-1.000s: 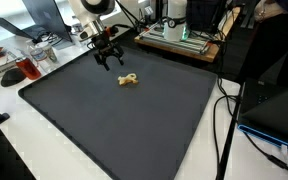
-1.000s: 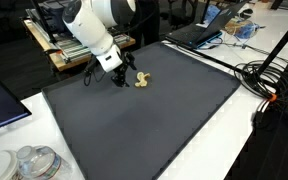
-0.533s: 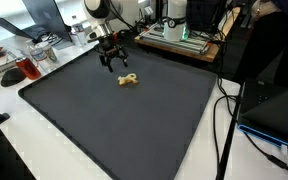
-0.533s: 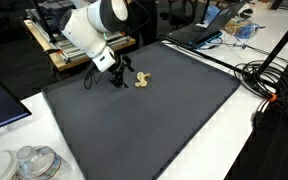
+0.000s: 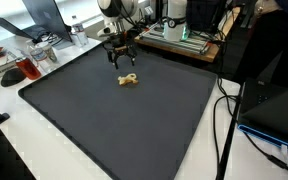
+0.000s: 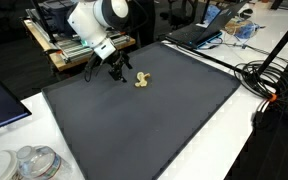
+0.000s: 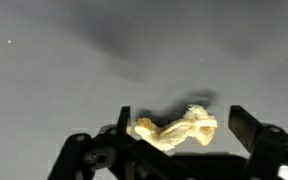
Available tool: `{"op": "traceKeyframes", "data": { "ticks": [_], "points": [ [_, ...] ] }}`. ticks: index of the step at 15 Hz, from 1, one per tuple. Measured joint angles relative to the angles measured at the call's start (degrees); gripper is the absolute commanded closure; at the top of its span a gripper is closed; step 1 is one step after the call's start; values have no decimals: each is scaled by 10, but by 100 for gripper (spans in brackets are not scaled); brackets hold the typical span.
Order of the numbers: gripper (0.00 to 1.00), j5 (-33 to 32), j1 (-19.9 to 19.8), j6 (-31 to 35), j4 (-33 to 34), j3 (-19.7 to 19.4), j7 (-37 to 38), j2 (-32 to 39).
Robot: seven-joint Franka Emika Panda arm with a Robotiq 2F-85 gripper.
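Clear plastic tubs (image 6: pixel 32 163) at the near corner, contents too blurred to tell, dark mat (image 6: pixel 154 120) beyond them, pale yellow lump (image 6: pixel 142 80) lying on the mat toward its far edge, gripper (image 6: pixel 117 73) hovering just beside it, jaws wide apart, holding nothing

The small crumpled soft object (image 7: pixel 174 132) is pale yellow shading to cream, with tan shadows in its folds. The flat rubbery mat (image 5: pixel 134 125) beneath it is plain dark grey, without pattern. At the object's 11 o'clock in an exterior view, the metal two-fingered gripper (image 5: pixel 122 62) is black. The rounded plastic arm (image 6: pixel 94 18) is white, and so is the smooth tabletop (image 5: pixel 44 135) around the mat. At the mat's 10 o'clock, a metal can shows red.
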Motion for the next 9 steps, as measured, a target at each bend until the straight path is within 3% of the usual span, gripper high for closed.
{"op": "traceKeyframes", "data": {
  "ticks": [3, 9],
  "points": [
    [0, 63, 23, 72, -28, 30, -45, -32],
    [0, 66, 27, 78, -31, 31, -41, -32]
  ]
}}
